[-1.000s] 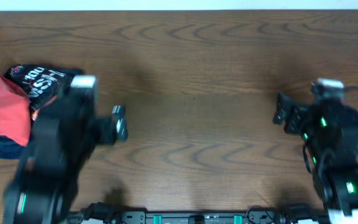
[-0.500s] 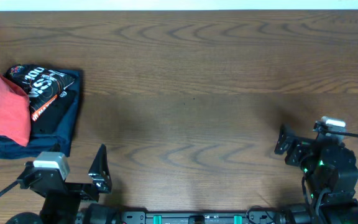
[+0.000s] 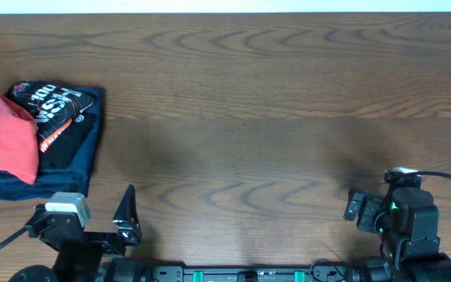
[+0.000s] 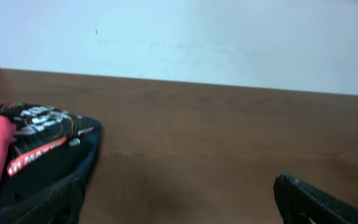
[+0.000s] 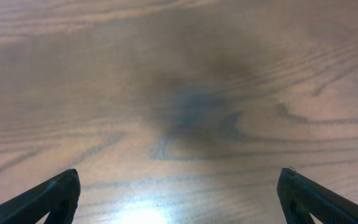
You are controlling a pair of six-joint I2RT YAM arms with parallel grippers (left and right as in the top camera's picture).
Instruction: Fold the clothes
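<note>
Overhead view: a soft, rumpled orange-red T-shirt [image 3: 6,133] lies ahead and to the left of the left gripper [image 3: 126,215]. It is draped over the left edge of a flat black garment [image 3: 61,117] with white print, and a navy garment [image 3: 30,184] lies beneath. All rest on a wood-grain table [image 3: 249,94]. Both grippers gape wide, holding nothing. The blurred left wrist view and the overhead view show a pale wall [image 4: 229,37]. The right wrist view shows bare grain ahead of the right gripper [image 5: 179,177], with perhaps a dark smudge.

The left arm [image 3: 69,235] and right arm [image 3: 409,227] hover above the table, close to their bases. The left tool [image 4: 176,190] and right tool [image 5: 179,180] both gape wide, holding nothing.
</note>
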